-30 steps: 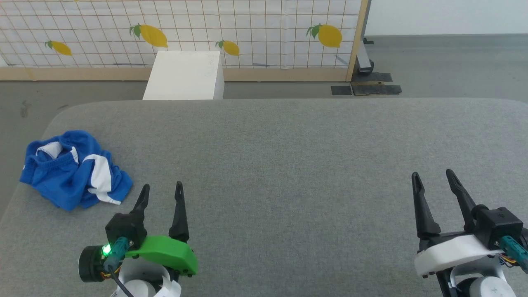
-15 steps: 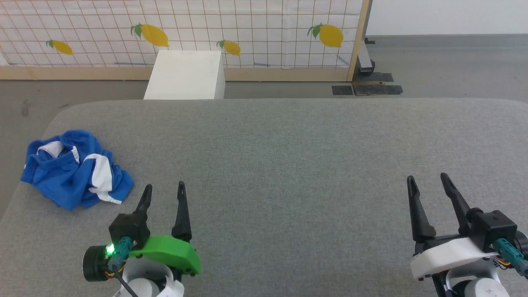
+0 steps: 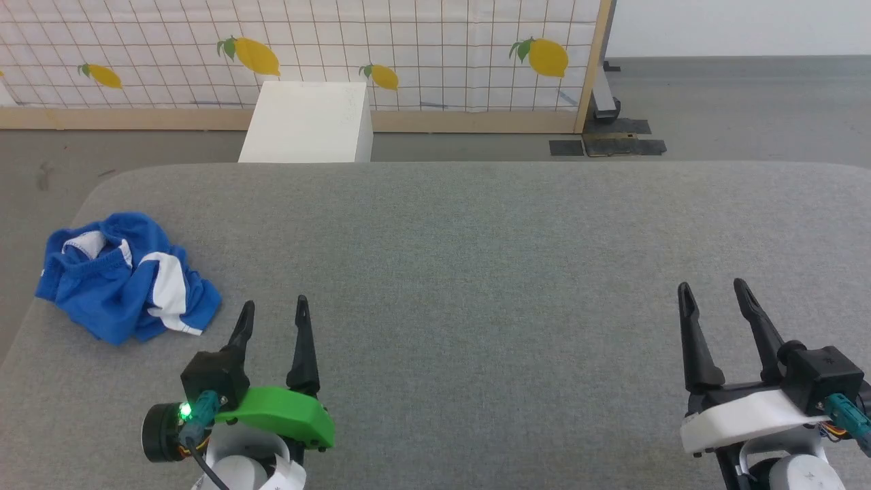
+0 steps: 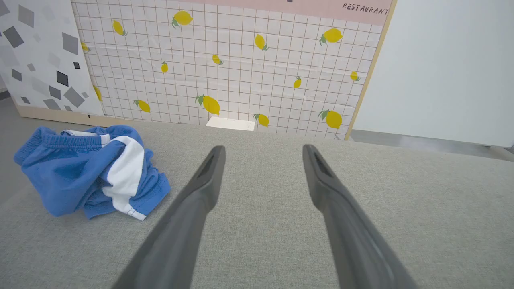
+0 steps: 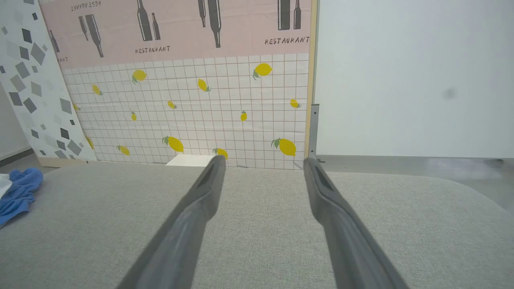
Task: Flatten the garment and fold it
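The garment [image 3: 122,275], bright blue shorts with white stripes, lies crumpled near the far left edge of the grey padded table [image 3: 476,238]. In the left wrist view the garment [image 4: 88,168] sits to the left of the fingers, its gathered waistband on top. My left gripper [image 3: 273,309] stands open just right of the garment, apart from it, nothing between its fingers. My right gripper [image 3: 714,289] is open and empty over the table's right side. The right wrist view catches a bit of the garment [image 5: 18,192] at its left edge.
A white box [image 3: 306,122] stands on the floor behind the table's far edge. Beyond it is a lemon-print tiled panel [image 3: 408,47] with a wooden frame. The table's left edge runs close to the garment.
The whole picture has shifted slightly, so the camera moved. Both grippers stay open, and the garment lies as before.
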`<state>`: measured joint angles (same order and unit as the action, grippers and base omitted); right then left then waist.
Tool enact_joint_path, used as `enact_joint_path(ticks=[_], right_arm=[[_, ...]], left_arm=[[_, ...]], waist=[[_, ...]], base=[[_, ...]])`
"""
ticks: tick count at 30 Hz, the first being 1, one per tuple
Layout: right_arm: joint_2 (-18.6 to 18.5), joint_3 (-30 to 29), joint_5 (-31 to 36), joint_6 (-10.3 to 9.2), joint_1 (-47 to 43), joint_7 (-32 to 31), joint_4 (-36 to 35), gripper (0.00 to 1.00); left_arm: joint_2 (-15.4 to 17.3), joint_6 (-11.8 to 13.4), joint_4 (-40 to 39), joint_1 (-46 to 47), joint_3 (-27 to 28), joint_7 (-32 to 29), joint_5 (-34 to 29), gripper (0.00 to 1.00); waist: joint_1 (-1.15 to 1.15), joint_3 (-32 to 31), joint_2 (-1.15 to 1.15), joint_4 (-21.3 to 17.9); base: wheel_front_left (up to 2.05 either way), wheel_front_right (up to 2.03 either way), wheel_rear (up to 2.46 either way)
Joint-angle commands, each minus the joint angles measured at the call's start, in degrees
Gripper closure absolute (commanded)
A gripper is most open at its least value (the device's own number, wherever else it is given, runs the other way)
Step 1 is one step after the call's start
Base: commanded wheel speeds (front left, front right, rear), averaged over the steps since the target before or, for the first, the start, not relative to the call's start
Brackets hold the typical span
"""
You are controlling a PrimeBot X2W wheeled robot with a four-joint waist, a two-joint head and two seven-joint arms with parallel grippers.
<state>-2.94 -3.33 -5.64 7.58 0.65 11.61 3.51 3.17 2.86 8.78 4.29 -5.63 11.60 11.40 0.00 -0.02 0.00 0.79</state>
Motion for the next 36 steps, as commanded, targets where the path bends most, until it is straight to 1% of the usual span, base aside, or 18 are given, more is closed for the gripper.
enact_joint_path(ticks=[1,5,9,16,23,26,30,36], right_arm=[[0.05,-0.14,-0.65,-0.07,1.08,0.72,0.32,0.00],[0.05,-0.72,-0.75,-0.07,0.90,1.19,0.37,0.00],[0.06,-1.34,-0.65,-0.08,0.56,1.66,0.48,0.00],[0.06,-1.44,-0.23,-0.08,-0.05,2.50,0.89,0.00],[0.06,-0.76,-0.01,-0.09,-0.07,3.33,1.98,0.00],[0.06,-0.26,0.29,-0.09,-0.03,3.39,2.21,0.00],[0.06,0.16,1.26,-0.09,0.03,3.39,2.51,0.00],[0.06,0.61,2.12,-0.09,0.10,3.39,3.09,0.00]], left_arm=[[-0.24,0.42,0.47,1.19,-0.19,0.74,0.82,0.00],[-0.25,0.52,0.97,1.51,-0.71,1.21,1.38,0.00],[-0.26,0.80,1.34,1.80,-1.26,1.68,1.86,0.00],[-0.28,1.18,2.19,2.02,-1.70,2.51,2.22,0.00],[-0.29,1.21,3.24,2.33,-1.60,3.35,2.41,0.00],[-0.29,1.04,3.41,2.21,-1.25,3.40,2.10,0.00],[-0.29,0.80,3.41,1.92,-0.67,3.40,1.84,0.00],[-0.29,0.70,3.30,1.42,-0.25,3.40,1.84,0.00]], waist=[[0.00,-0.01,0.00,0.06],[0.00,-0.14,0.00,0.89],[0.00,-0.28,0.00,3.33],[0.00,-0.40,0.00,11.47],[0.00,-0.35,0.00,21.94],[0.00,-0.38,0.00,25.73],[0.00,-0.32,0.00,30.02],[0.00,-0.47,0.00,34.77]], base=[[0.00,0.00,0.00],[0.00,0.00,0.00],[0.00,0.00,0.00],[0.00,0.00,0.00],[0.00,0.00,0.00],[0.00,0.00,0.00],[0.00,0.00,0.00],[0.00,0.00,0.00]])
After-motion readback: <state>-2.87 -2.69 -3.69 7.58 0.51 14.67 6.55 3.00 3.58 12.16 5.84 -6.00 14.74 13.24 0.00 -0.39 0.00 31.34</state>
